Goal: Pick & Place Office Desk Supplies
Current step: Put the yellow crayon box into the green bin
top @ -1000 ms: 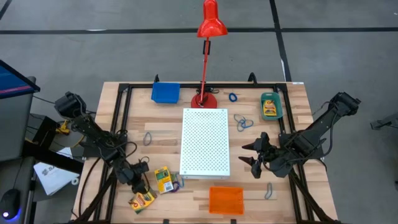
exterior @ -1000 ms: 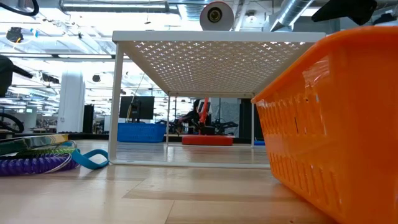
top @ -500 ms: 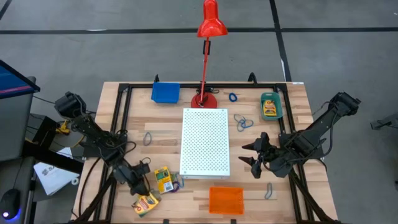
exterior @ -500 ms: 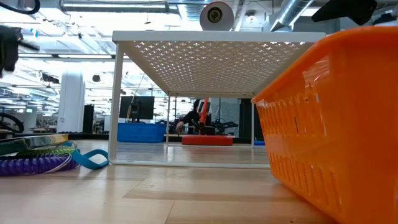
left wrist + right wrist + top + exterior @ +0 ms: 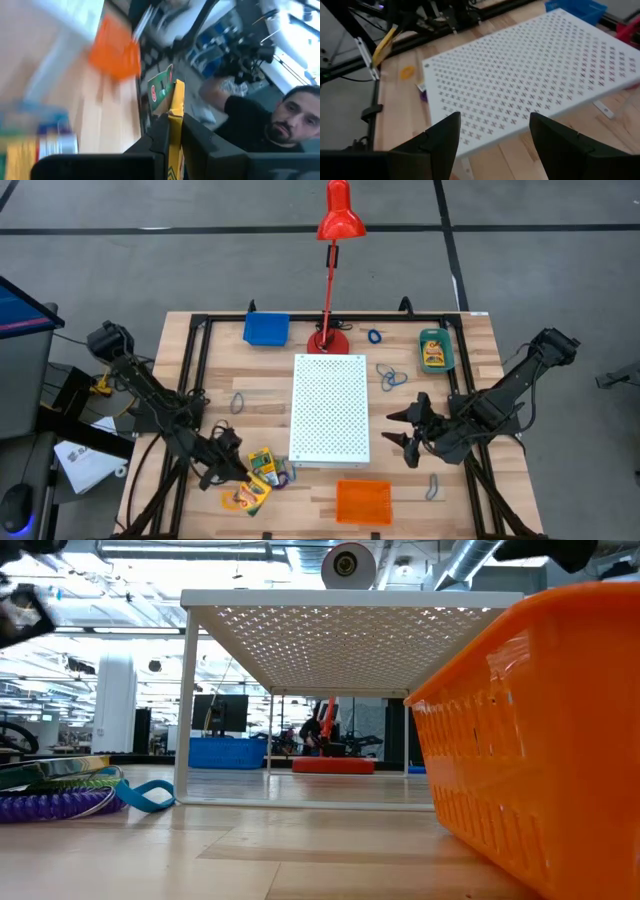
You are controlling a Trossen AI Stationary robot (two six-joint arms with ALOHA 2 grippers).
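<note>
A yellow-and-green crayon box (image 5: 247,494) is clamped edge-on in the left pincer (image 5: 232,476), over the near-left part of the counter (image 5: 463,342); the left wrist view shows its thin yellow edge (image 5: 176,131) squeezed between the two dark fingers (image 5: 159,135). Just beside it, a second crayon box (image 5: 262,467) lies flat on the wood against the near-left corner of the white perforated board (image 5: 330,407), with a purple coiled loop (image 5: 50,804) and a teal strap (image 5: 148,797) at its side (best seen in the low view).

An orange tray (image 5: 363,502) sits at the near edge, just in front of the board. A blue tray (image 5: 266,329) stands at the far left, and a teal tray (image 5: 436,350) holding another crayon box at the far right. Thin blue loops (image 5: 390,376) lie right of the board, one small blue loop (image 5: 374,336) near the red desk lamp (image 5: 334,260), and another (image 5: 238,402) left of the board.

The right pincer (image 5: 408,434) hovers beside the board's near-right edge, its fingers (image 5: 441,137) spread wide and holding nothing.

A person shows beyond the counter in the left wrist view.
</note>
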